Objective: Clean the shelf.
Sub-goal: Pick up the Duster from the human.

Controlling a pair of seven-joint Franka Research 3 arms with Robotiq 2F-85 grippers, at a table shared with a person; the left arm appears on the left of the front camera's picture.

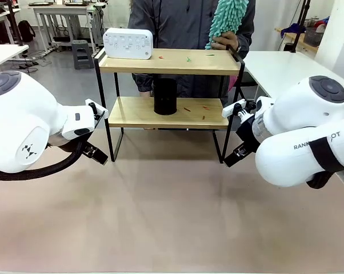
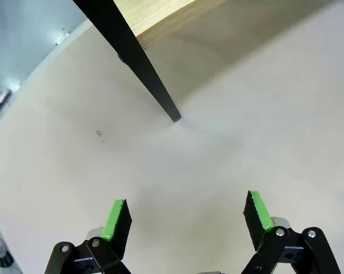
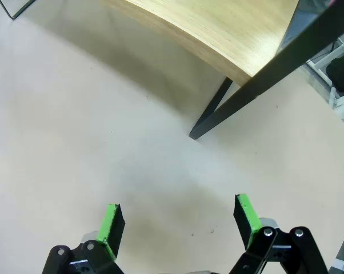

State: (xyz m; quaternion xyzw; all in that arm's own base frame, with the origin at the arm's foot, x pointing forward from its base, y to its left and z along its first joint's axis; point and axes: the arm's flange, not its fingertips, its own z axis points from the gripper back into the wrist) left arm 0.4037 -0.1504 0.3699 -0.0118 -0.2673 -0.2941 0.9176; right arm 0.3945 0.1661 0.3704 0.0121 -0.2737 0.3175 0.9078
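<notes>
The left gripper (image 2: 186, 212) hangs low near the left front leg of the shelf (image 1: 160, 64) and the right gripper (image 3: 180, 217) near its right front leg. Both have jaws spread wide, hold nothing and tilt down at the counter (image 1: 172, 222). The shelf stands upright on the counter, its long axis left-to-right and its broad front facing the robot.

Shelf (image 1: 178, 64) light wood, black frame; duster (image 1: 228, 20) teal; cylinder (image 1: 165, 96) black; box (image 1: 128, 43) white; table (image 1: 172, 220) beige.

A robotics lab: two white robot arms (image 1: 23, 123) (image 1: 303, 137) at a table (image 1: 172, 222), white worktables (image 1: 63, 10) on grey floor (image 1: 52, 77) behind.
</notes>
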